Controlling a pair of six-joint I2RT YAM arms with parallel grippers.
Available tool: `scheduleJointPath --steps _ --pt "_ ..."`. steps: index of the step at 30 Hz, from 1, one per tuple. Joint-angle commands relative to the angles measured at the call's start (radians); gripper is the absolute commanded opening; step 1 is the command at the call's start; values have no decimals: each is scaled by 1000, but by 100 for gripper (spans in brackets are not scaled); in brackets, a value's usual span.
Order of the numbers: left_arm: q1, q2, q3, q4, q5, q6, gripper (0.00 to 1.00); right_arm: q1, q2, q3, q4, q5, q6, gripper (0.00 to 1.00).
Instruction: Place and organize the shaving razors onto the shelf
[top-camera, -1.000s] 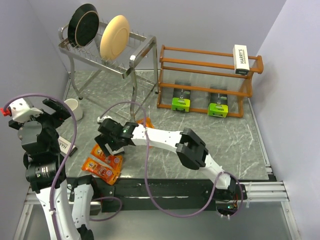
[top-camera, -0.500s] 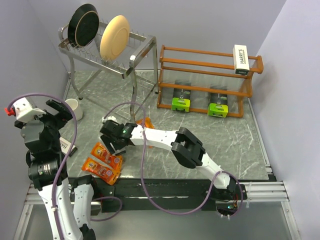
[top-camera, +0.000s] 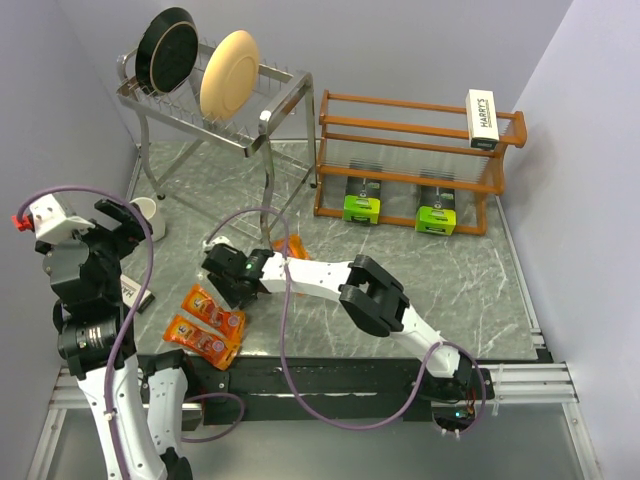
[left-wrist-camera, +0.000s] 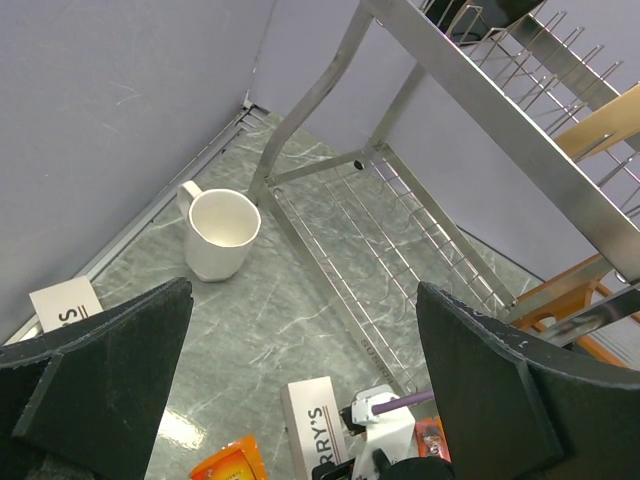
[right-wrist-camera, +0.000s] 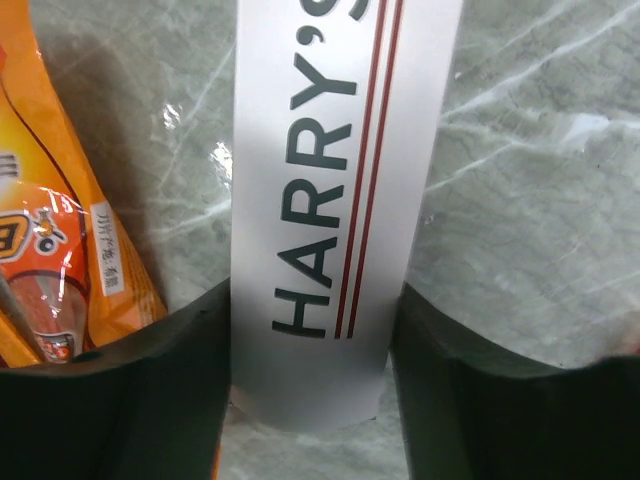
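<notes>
White box, long, black "HARRY'S" beside two red stripes; we log right gripper jaws clamping it, left gripper jaws spread.

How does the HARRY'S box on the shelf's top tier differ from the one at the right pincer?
The shelf box rests on the top tier of the shelf, at its right end; the table box lies flat on the marble table. Nothing grips the shelf box; the table box sits between the fingers of the right pincer, which flank its long sides closely. Both are long white boxes printed HARRY'S.
</notes>
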Motion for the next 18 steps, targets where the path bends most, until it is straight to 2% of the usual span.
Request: scheduleJointPath --steps 1,4,7,13,16,18 --pt "5 -7 3 27 23 -4 99 -4 14 12 56 5 -74 50" --pt "5 -7 -3 39 35 -1 99 -8 -56 -12 64 -55 -124 42" --pt "4 -1 -14 60 32 -5 99 -30 -206 -67 39 -113 -143 42" --pt "-22 42 -46 122 21 -35 100 -94 -706 -273 -13 -226 -255 41" --pt "-33 74 -55 146 27 -53 99 -126 -922 -393 -11 -256 -280 41" --pt "-35 94 -52 166 34 -61 100 -143 -1009 -433 -25 -259 -272 41"
